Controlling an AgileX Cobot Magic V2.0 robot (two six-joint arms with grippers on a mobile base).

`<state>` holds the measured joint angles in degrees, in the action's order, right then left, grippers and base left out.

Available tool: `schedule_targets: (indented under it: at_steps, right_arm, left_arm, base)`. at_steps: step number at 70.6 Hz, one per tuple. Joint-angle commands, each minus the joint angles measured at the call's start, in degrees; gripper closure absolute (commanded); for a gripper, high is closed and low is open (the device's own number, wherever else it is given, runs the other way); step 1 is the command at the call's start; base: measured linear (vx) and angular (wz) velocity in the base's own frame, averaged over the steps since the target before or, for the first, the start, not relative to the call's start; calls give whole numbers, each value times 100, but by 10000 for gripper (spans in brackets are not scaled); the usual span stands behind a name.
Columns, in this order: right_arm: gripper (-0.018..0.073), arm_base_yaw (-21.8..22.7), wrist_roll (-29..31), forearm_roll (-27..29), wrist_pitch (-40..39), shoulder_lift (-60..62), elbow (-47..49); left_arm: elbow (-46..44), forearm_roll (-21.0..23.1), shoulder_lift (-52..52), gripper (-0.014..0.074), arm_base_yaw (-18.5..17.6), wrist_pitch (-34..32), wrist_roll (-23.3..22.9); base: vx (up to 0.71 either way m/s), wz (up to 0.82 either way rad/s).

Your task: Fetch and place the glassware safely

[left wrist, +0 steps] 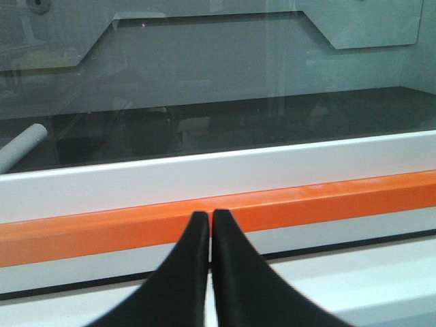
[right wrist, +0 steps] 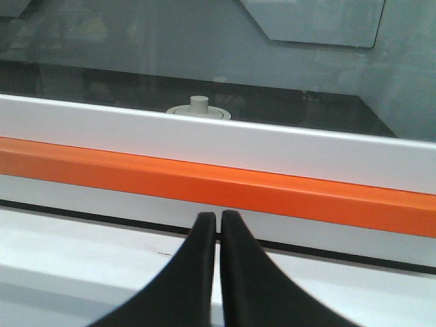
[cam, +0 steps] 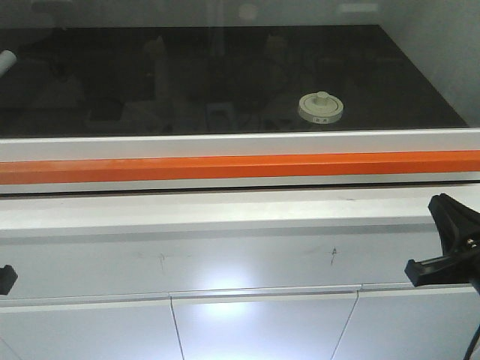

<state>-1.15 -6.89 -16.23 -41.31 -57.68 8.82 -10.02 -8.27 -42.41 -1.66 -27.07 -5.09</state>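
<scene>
A flat cream-white disc with a knob on top stands on the dark glossy bench top, right of centre. In the right wrist view only the disc's top and knob point(right wrist: 198, 107) rise above the white rim. My right gripper point(right wrist: 219, 216) is shut and empty, low in front of the orange strip, well short of the disc. Part of the right arm point(cam: 448, 247) shows at the front view's right edge. My left gripper point(left wrist: 210, 215) is also shut and empty, facing the orange strip farther left; a bit of the left arm point(cam: 6, 278) peeks in at the left edge.
A white rim point(cam: 240, 142) and an orange strip point(cam: 240, 166) run across the bench front, with white cabinet fronts point(cam: 255, 322) below. A white cylinder point(cam: 6, 61) lies at the far left of the dark top, and the same white cylinder point(left wrist: 22, 144) appears in the left wrist view. A grey back wall rises behind.
</scene>
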Motion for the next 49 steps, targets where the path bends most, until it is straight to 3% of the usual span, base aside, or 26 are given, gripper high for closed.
schedule_targets:
  at_steps: [1,21,49]
  right_arm:
    - [563,27,200,198,-1142,-486,144]
    - [563,27,689,659,-2776,-2192,175]
    - [563,27,927,725,-2803,-3070,741]
  left_arm:
    - [-138,44,-210,603,-34,-747,2]
    - [-138,44,-731,603,-34,-1329,2]
    - [-138,44,-834,603,-34,-1599,2]
  base:
    - [0,0]
    - [0,0]
    - [0,0]
